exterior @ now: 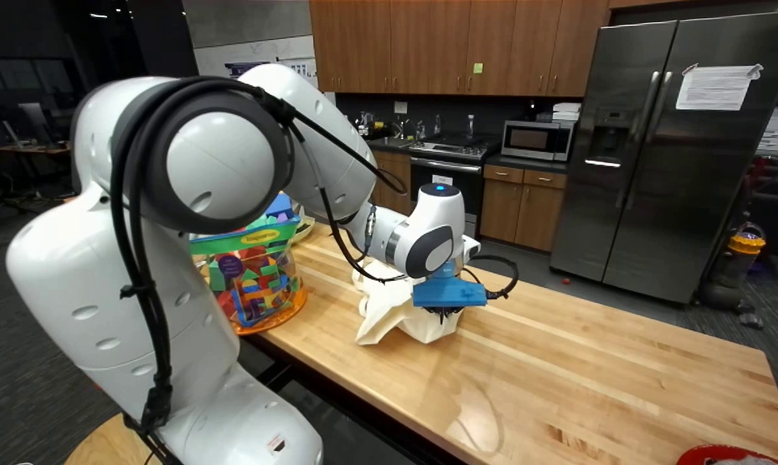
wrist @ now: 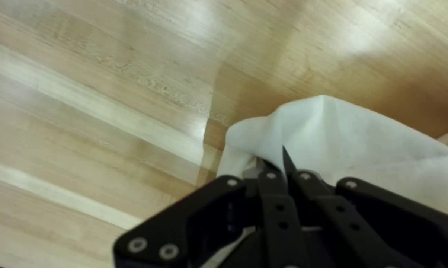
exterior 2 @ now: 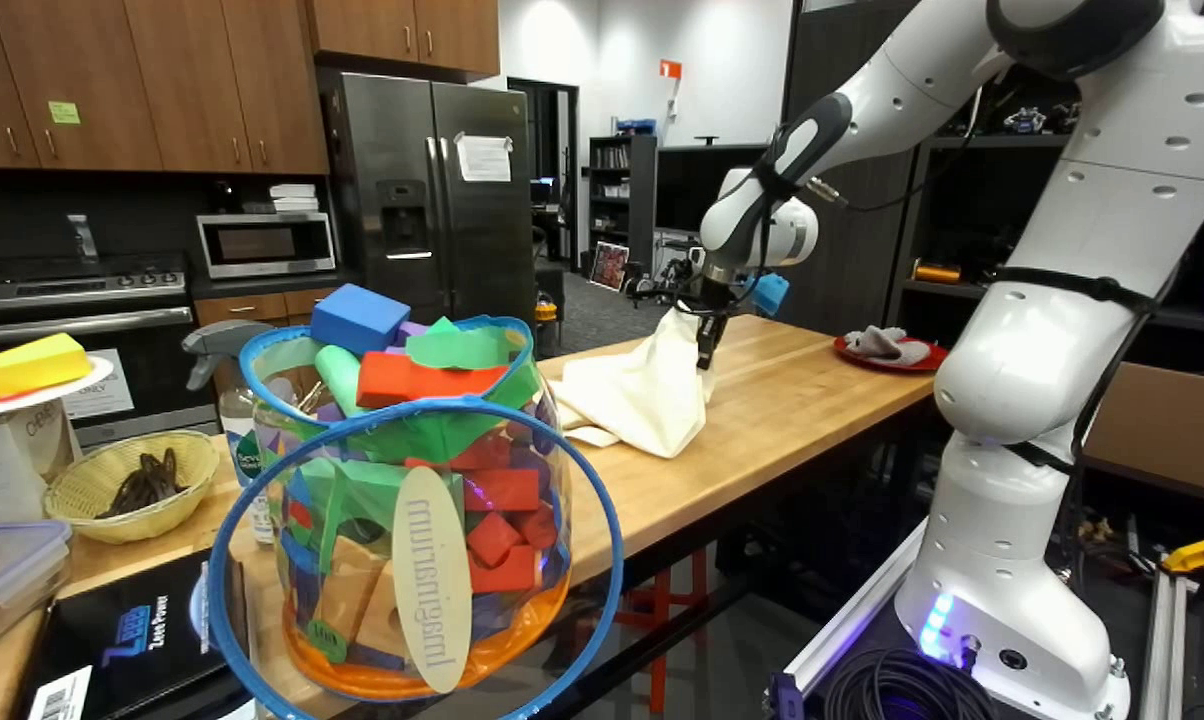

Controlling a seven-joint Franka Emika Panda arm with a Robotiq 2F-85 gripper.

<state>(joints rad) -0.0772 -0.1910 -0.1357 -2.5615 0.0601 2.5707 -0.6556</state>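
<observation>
The table (exterior: 589, 368) is lying beneath everything, and the arm (exterior: 221, 161) is arching over it. A bag (exterior 2: 432, 585) of blocks (exterior 2: 360, 318) is standing near the table's edge, apart from the cloth (exterior 2: 642, 390), which is resting on the table in loose folds, one part peaking up to the gripper (wrist: 280, 165). The gripper is pointing down, its fingers nearly together, and is pinching a narrow fold (wrist: 270, 139) of the cloth; how deep that bite is going, the views aren't showing.

The step in hand is seemingly working the cloth by that fold. Doing it well is probably calling for steady pressure and slow movement, since so small a pinch could be slipping if the slack below is dragging. Keeping the pull away from the bag is likely avoiding a snag, and watching the fold in the wrist view is seeming the best check for slippage.
</observation>
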